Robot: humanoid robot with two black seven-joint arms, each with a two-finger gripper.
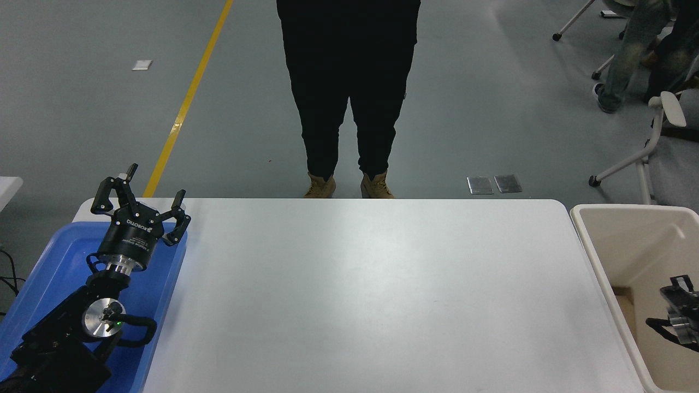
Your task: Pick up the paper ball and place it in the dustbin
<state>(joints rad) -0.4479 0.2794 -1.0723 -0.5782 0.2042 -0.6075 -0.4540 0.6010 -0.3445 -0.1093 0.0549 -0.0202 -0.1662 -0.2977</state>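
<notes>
Two arms to account for. At the desk's (355, 305) far left corner, left gripper (147, 197) parked over the blue tray (57, 256), fingers (116, 185) spread wide and holding nothing. Off the near right corner, right arm (680, 314) poking in from the edge, low over the dustbin (592, 245); too little of its working end shown to tell whether spread or closed (so no guess here).

No paper ball anywhere on the desk top. Possibly down in the dustbin, where a tan patch shows low against the near wall, though impossible to say whether paper or just the bin's floor.

Judged from that: drop-off stage, or just past it. To do it well, let go only with the wad fully inside the walls, then rise straight up clear of the thick rim before swinging back toward the desk's right edge; avoid clipping the rim and shoving the dustbin.

Writing: white print on the left gripper's body, upside down from here, apparently "ROBOTIQ". Nothing else legible.

Beyond the far edge, a person (349, 82) in black with tan boots (349, 186); further out, a yellow floor line (188, 98).
</notes>
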